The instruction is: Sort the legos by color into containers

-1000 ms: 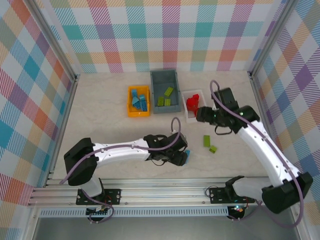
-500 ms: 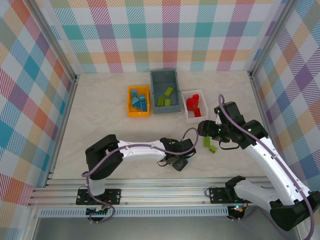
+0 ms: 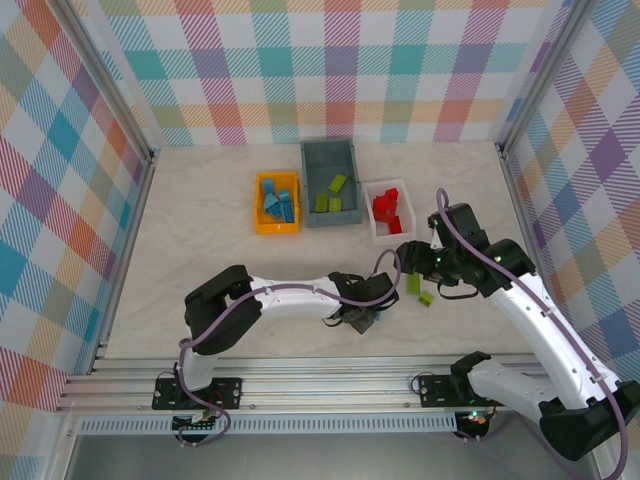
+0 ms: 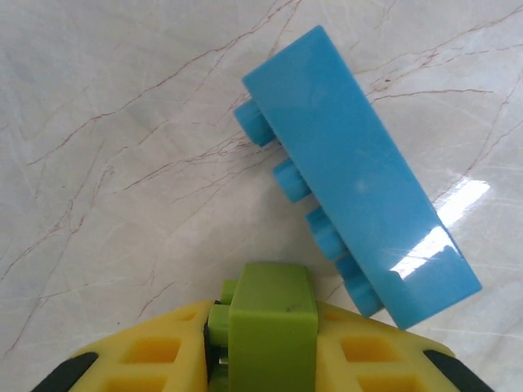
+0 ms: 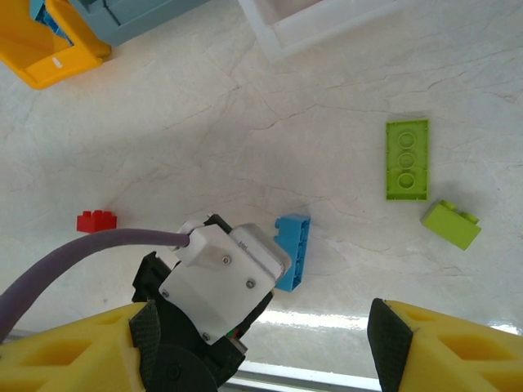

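Pointing studs left, blue lego lies diag.

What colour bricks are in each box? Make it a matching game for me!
Boxes:
1. orange box
2. grey box
3. white box

Inside:
A. red bricks
B. blue bricks
C. green bricks

Pairs: 1-B, 2-C, 3-A.
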{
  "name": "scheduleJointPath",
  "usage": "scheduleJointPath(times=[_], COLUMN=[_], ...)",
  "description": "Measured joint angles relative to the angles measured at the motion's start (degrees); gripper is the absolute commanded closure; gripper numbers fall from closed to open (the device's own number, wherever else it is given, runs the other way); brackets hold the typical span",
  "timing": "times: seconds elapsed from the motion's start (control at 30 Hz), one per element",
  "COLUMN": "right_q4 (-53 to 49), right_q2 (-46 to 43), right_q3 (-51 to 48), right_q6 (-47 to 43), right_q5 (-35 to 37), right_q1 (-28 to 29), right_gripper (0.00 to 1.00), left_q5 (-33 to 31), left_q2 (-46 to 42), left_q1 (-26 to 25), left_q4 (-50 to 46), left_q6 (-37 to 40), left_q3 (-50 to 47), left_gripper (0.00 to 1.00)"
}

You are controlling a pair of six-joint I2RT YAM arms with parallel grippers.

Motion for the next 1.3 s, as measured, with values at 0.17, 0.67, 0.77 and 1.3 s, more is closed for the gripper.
scheduleJointPath(times=[0.17, 0.67, 0.77, 1.3], right_q4=[4.4, 24.7, 25.7, 26.1], right_q2=[-2.6, 2.8, 5.0, 5.3], right_q3=[0.0, 3.8, 4.7, 4.9], right_q6=[-1.2, -3.5, -3.4, -3.4], right_q5=[-5.9, -4.5, -3.1, -1.2], right_q1=[0.7, 4.9, 5.2, 6.3], right_gripper=[0.29, 0.30, 0.30, 0.30], left_q5=[-0.4, 2.6, 2.6, 7.2], left_q2=[-6.3, 4.3, 16.1, 28.1], left_q1=[2.6, 30.0, 32.1, 34.7], left_q4=[-0.7, -6.7, -10.2, -17.9], left_q6=[-1.7, -4.1, -4.3, -7.1], left_q3=[-2.4, 31.8, 46.4, 61.4], left_gripper=[0.72, 0.71, 0.70, 0.48])
